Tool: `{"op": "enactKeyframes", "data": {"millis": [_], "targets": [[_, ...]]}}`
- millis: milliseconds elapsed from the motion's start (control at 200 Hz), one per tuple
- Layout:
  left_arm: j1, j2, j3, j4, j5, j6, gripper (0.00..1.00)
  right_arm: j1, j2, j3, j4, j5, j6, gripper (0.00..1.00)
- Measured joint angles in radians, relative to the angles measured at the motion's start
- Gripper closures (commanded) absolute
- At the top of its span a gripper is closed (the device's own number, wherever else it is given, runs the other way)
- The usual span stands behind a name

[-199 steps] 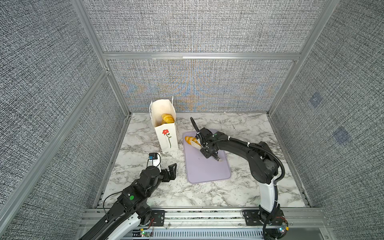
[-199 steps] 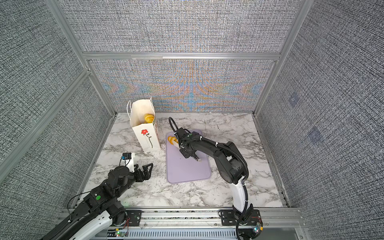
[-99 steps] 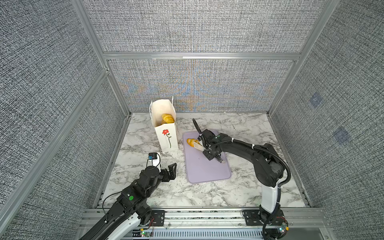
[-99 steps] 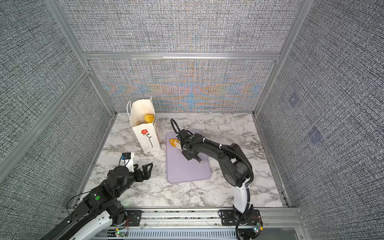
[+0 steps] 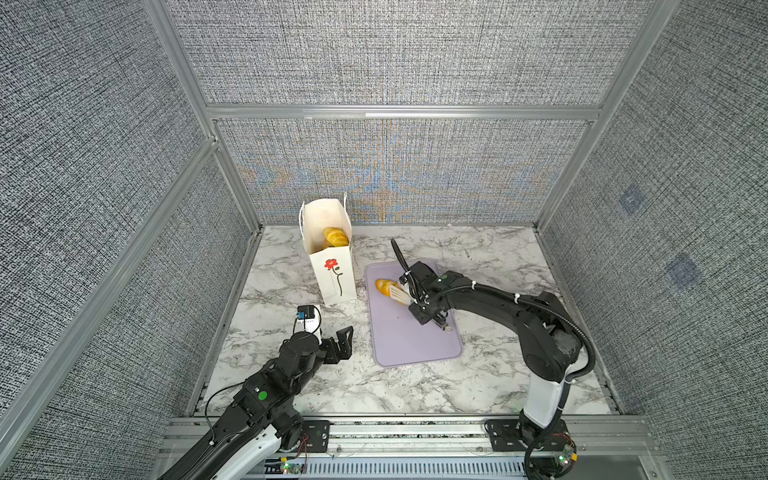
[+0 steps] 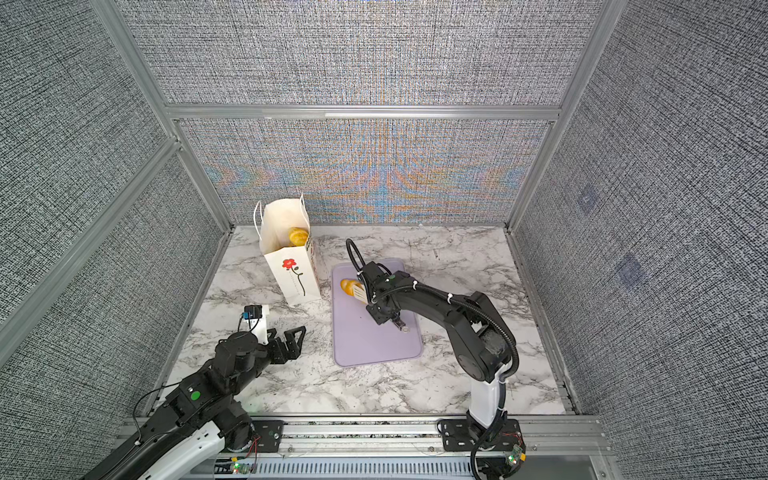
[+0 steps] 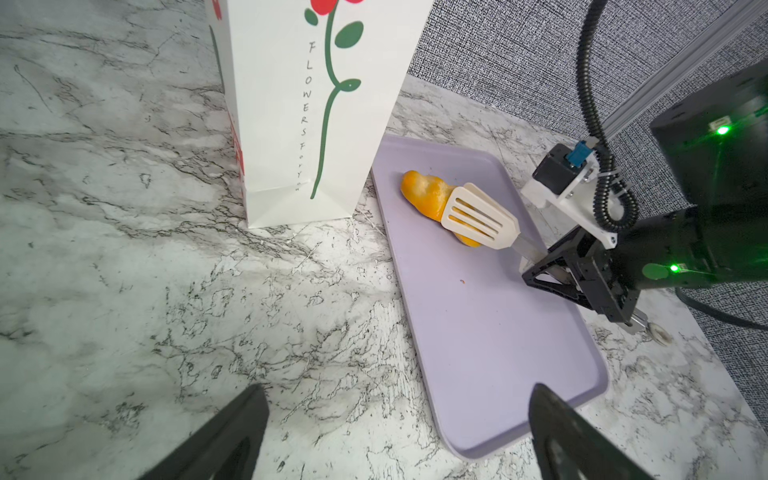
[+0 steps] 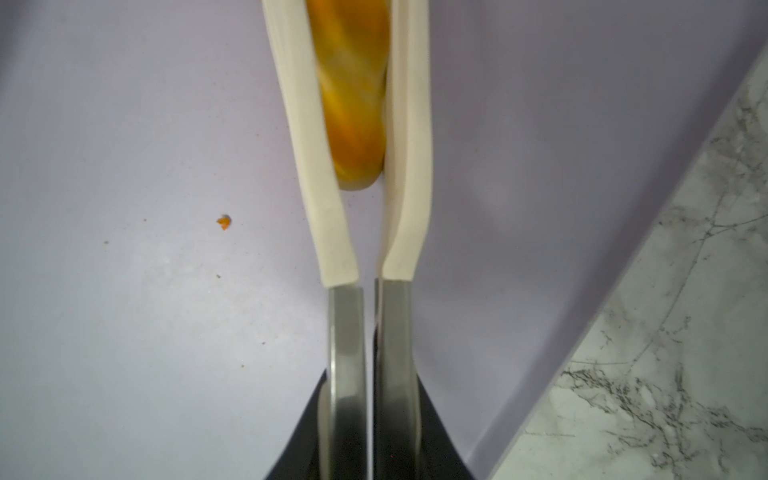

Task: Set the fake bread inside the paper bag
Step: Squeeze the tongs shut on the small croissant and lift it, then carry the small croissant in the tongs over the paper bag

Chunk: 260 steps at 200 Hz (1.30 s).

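The white paper bag (image 5: 332, 274) (image 6: 293, 276) (image 7: 299, 104) with its red flower stands upright at the back left, and a golden piece of fake bread (image 5: 336, 237) (image 6: 298, 236) shows in its open mouth. Another piece of fake bread (image 5: 383, 285) (image 6: 346, 285) (image 7: 422, 192) (image 8: 353, 104) lies on the lilac tray (image 5: 415, 345) (image 6: 374, 345) (image 7: 498, 353) (image 8: 124, 124). My right gripper (image 5: 419, 306) (image 6: 380, 309) (image 7: 555, 270) (image 8: 370, 382) is shut on white-tipped metal tongs (image 5: 400, 293) (image 6: 360, 294) (image 7: 478, 216) (image 8: 332, 249), whose blades press that bread from both sides. My left gripper (image 5: 341, 343) (image 6: 291, 338) (image 7: 395, 399) hovers open near the tray's front left corner, holding nothing.
The marble table is walled by grey fabric panels on three sides, with a metal rail along the front. The bag stands just left of the tray's far end. A small orange crumb (image 8: 223, 222) lies on the tray.
The tongs' blades have closed in on the bread on the tray as my right gripper squeezed them. The right arm's elbow has shifted a little. The left arm has not moved.
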State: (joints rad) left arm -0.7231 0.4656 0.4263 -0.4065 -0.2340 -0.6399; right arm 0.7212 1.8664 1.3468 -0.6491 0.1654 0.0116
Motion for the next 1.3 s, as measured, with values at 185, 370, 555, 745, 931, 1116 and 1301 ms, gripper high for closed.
{"op": "enactKeyframes", "data": {"millis": [185,370,555,745,931,1116,1301], "targets": [[0.0,0.001,0.0,0.0,0.0,0.0,0.01,0.0,-0.04,-0.02,0.015,-0.014,0.017,0.78],[0.0,-0.008,0.0,0.0,-0.001,0.0,0.01,0.0,-0.078,-0.037,0.026,-0.024,0.025,0.78],[0.0,-0.028,0.0,-0.016,-0.003,-0.008,0.01,0.007,-0.122,-0.051,0.027,-0.036,0.044,0.78],[0.0,-0.035,0.0,-0.032,-0.007,-0.008,0.01,0.021,-0.19,-0.058,0.028,-0.042,0.061,0.78],[0.0,-0.039,0.0,-0.033,-0.02,-0.015,0.01,0.051,-0.279,-0.062,0.036,-0.073,0.074,0.78],[0.0,-0.052,0.0,-0.033,-0.032,-0.015,0.01,0.082,-0.369,-0.064,0.054,-0.116,0.096,0.78],[0.0,-0.049,0.0,-0.033,-0.036,-0.019,0.01,0.101,-0.439,-0.064,0.054,-0.156,0.115,0.78]]}}
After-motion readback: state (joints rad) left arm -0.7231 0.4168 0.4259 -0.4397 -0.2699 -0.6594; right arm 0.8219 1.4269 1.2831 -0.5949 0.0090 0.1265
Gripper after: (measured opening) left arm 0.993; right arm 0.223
